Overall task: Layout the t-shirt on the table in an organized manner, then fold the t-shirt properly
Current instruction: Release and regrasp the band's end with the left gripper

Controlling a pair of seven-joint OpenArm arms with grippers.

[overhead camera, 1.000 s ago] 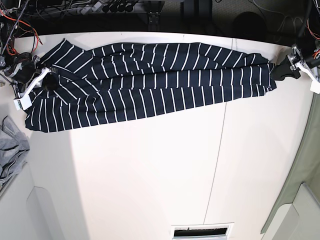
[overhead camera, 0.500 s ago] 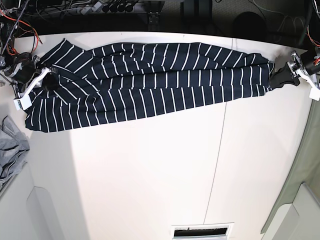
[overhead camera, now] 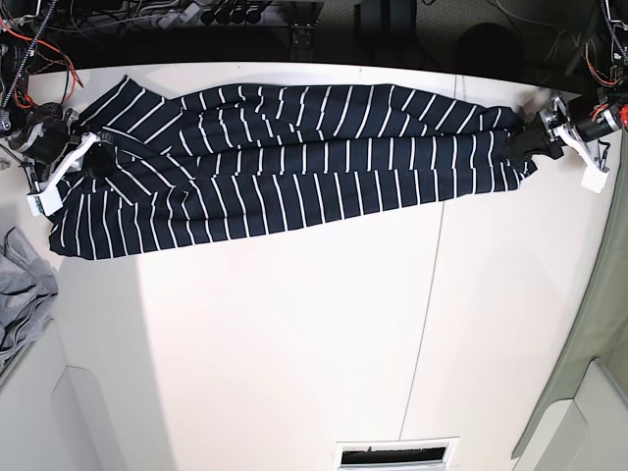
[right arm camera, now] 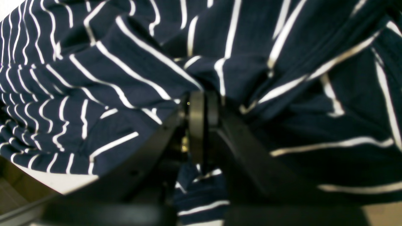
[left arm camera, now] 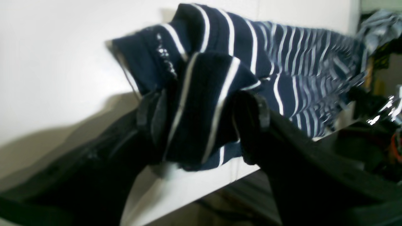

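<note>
The dark navy t-shirt (overhead camera: 294, 157) with thin white stripes lies stretched in a long band across the far part of the white table (overhead camera: 294, 334). My left gripper (overhead camera: 522, 140), at the base view's right, is part open around a bunched end of the shirt (left arm camera: 201, 106), close to the table's far right edge. My right gripper (overhead camera: 95, 157), at the base view's left, is shut on a fold of the shirt (right arm camera: 220, 62) at its other end. The right wrist view shows fabric pinched between the black fingers (right arm camera: 198, 122).
A plain grey cloth (overhead camera: 20, 294) lies at the left edge of the table. A pale grey-green panel (overhead camera: 599, 294) runs along the right. Cables and dark equipment (overhead camera: 196, 15) line the far side. A thin dark seam (overhead camera: 422, 324) crosses the table.
My left gripper has moved to the left onto the shirt's right end, which has stayed nearly in place. The right gripper has not moved.
</note>
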